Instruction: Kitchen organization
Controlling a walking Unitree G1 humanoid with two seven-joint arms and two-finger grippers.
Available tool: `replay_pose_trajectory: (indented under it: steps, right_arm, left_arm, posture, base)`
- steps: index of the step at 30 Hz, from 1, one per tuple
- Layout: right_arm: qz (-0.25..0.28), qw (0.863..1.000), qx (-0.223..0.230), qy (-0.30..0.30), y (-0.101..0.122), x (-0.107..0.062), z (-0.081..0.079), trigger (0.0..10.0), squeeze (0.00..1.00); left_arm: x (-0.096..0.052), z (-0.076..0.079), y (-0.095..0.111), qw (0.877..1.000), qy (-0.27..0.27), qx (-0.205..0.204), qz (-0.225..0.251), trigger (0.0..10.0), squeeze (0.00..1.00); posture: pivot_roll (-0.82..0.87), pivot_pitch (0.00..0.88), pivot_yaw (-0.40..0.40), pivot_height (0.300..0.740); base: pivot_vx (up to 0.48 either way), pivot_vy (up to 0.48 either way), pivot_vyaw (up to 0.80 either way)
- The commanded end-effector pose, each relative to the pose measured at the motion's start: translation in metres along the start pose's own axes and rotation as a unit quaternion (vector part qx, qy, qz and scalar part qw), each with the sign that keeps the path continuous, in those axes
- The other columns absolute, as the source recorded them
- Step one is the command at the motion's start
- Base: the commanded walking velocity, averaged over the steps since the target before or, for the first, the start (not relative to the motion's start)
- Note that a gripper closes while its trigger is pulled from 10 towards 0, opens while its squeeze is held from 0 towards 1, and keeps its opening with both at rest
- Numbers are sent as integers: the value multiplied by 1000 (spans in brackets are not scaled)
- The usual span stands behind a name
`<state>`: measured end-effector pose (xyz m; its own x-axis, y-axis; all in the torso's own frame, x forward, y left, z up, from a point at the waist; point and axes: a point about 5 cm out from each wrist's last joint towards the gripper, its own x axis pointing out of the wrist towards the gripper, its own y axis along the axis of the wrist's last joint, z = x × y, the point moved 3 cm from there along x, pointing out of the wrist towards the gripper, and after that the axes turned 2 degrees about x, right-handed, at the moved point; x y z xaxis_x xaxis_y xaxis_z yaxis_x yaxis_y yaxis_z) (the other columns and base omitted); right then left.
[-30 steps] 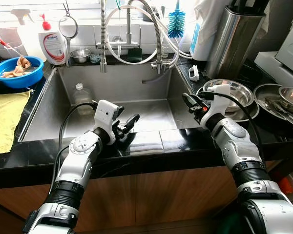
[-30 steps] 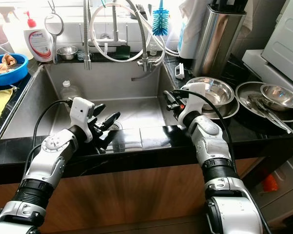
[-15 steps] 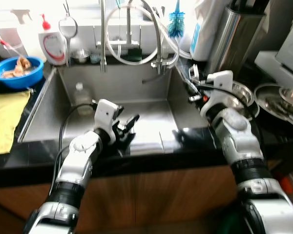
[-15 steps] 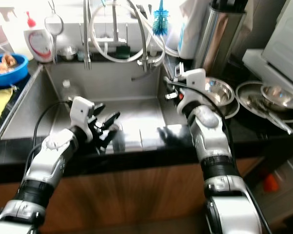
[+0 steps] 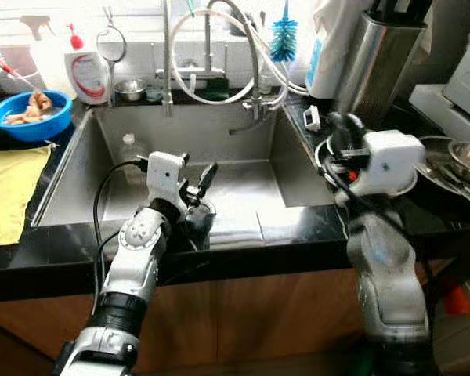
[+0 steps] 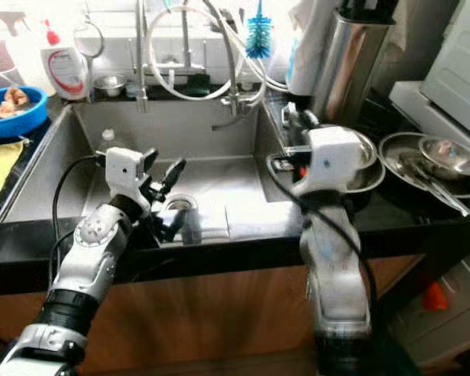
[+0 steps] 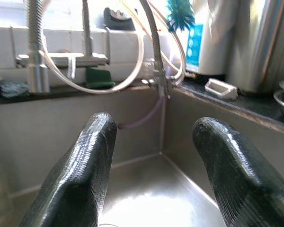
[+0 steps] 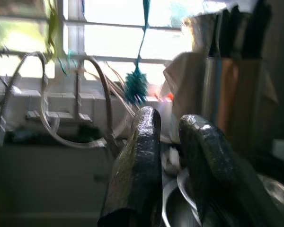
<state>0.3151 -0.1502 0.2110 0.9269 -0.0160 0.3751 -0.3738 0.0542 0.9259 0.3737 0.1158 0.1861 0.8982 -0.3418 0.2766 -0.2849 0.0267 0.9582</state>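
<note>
Bright window behind white tiled ledge; black countertop; wooden cabinet front, seemingly brown.

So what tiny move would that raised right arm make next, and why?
Probably ease the right gripper down toward the steel bowl on the counter beside the sink. It hovers just above that bowl with fingers slightly apart and nothing between them, while the left gripper waits open over the basin.

The sink lies centre, a bowl on the counter to its left, metal bowls right.
</note>
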Motion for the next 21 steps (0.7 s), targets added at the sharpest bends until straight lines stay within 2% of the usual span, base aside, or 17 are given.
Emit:
replay_pose_trajectory:
  steps: [1,5,7,10,12,18,21]
  right_arm:
    - [17,999,-28,-14,4,-7,7,10000,0]
    - [-3,999,-31,-41,-4,-23,16,10000,0]
    - [-7,997,-49,-52,-5,-30,19,10000,0]
    - [-11,997,-49,-61,-6,-34,20,10000,0]
    - [-26,994,-60,-85,-11,-48,23,10000,0]
    - [-46,992,-43,-105,-20,-66,17,10000,0]
    - [-50,992,-35,-108,-22,-69,12,10000,0]
  left_arm:
    - [-3,0,1,1000,7,9,9,10000,0]
    - [-3,6,5,999,2,21,25,10000,0]
    - [-3,4,6,999,6,17,29,10000,0]
    - [-3,2,6,999,7,18,30,10000,0]
    - [-4,1,6,999,7,21,33,10000,0]
    - [-11,-5,2,999,13,23,30,10000,0]
    - [-11,-8,1,999,15,26,27,10000,0]
  posture:
    - [26,0,-64,740]
    - [29,0,-61,740]
    - [20,0,-49,740]
    - [19,0,-38,740]
    - [20,0,-24,740]
    - [9,0,9,740]
    - [8,0,19,740]
  base:
    - [0,0,0]
    - [0,0,0]
    - [0,0,0]
    - [0,0,0]
    - [0,0,0]
    - [0,0,0]
    - [0,0,0]
